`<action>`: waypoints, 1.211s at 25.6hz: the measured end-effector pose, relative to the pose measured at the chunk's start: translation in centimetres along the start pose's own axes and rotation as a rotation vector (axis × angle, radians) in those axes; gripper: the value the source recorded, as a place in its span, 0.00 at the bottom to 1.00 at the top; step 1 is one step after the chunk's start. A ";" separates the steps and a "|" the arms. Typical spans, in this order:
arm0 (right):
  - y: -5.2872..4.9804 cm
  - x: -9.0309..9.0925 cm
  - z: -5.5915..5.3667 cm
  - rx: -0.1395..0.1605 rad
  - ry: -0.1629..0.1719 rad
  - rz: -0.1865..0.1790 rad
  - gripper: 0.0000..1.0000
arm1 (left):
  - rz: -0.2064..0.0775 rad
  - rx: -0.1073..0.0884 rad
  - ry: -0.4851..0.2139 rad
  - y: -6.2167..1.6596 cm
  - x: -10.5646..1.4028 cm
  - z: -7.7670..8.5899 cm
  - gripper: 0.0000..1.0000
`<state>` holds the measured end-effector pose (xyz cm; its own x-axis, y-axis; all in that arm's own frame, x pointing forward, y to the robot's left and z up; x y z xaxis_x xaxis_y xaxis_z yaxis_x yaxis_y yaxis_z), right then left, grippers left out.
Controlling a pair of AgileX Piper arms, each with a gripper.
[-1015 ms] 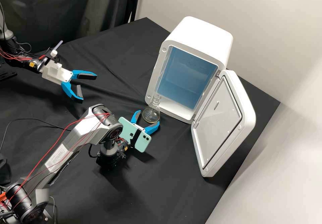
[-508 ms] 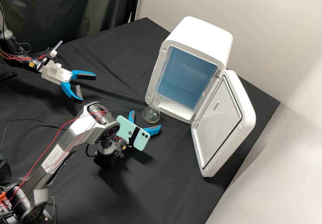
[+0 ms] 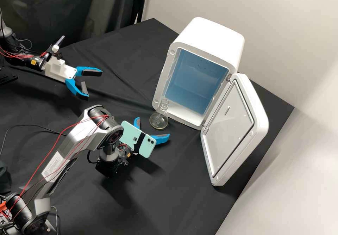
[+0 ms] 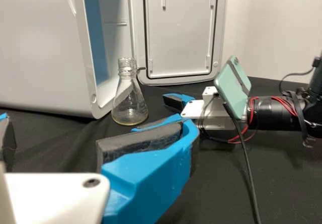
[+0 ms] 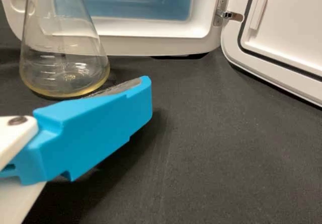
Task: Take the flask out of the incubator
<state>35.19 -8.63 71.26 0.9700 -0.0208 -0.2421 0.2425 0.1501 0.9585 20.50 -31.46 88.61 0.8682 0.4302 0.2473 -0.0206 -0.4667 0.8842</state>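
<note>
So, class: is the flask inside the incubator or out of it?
Out. The flask stands upright on the black bench, just in front of the incubator, whose door hangs open.

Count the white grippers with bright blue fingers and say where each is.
2. The left gripper hangs open above the black bench, at its far left. The right gripper is open, low, just short of the clear glass conical flask standing before the open white incubator.

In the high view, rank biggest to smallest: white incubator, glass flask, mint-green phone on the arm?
1. White boxy incubator
2. Mint-green phone
3. Clear glass conical flask
Phone is nearer the camera, so 2 and 3 are unsure.
</note>
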 end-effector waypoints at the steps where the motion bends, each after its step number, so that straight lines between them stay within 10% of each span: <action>1: 0.1 -0.1 0.1 0.008 0.012 -0.008 1.00 | 0.000 0.000 0.000 0.00 0.0 0.0 1.00; 12: 1.5 -2.3 0.0 0.045 0.028 -0.066 1.00 | -0.005 0.007 -0.014 -0.04 0.0 0.1 1.00; 19: 4.8 -4.6 -0.3 0.041 0.009 0.019 1.00 | -0.005 0.007 -0.014 -0.04 0.0 0.1 1.00; 31: 5.2 -5.3 0.1 0.137 -0.005 0.025 1.00 | -0.005 0.007 -0.014 -0.04 0.0 0.1 1.00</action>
<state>31.29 -7.81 77.51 0.9759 -0.0235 -0.2171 0.2174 0.0138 0.9760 20.57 -31.54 88.52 0.8751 0.4217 0.2374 -0.0128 -0.4701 0.8825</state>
